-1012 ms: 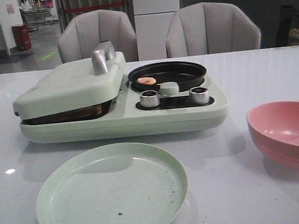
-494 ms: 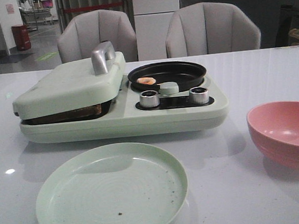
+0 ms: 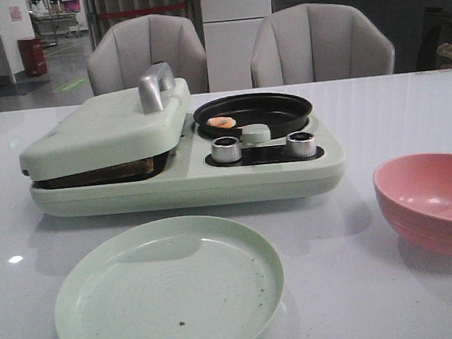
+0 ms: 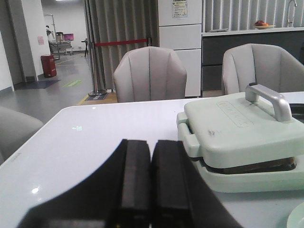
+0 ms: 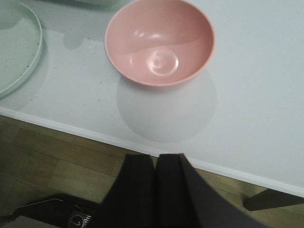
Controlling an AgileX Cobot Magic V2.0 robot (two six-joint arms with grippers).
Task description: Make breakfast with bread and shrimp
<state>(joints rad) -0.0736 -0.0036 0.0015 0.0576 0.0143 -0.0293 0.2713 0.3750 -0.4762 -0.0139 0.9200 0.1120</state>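
The shrimp (image 3: 221, 123) lies in the black round pan (image 3: 272, 111) of the pale green breakfast maker (image 3: 187, 181). A brown edge of bread (image 3: 102, 173) shows under the closed sandwich lid (image 3: 102, 129), also in the left wrist view (image 4: 259, 166). My left gripper (image 4: 151, 142) is shut and empty, low over the table left of the maker. My right gripper (image 5: 156, 156) is shut and empty, back over the table's front edge near the pink bowl (image 5: 159, 42). Neither gripper shows in the front view.
An empty pale green plate (image 3: 168, 294) lies in front of the maker, its rim also in the right wrist view (image 5: 19, 52). The pink bowl (image 3: 437, 201) stands at the right. Two knobs (image 3: 226, 149) sit on the maker's front. Two chairs (image 3: 147, 53) stand behind the table.
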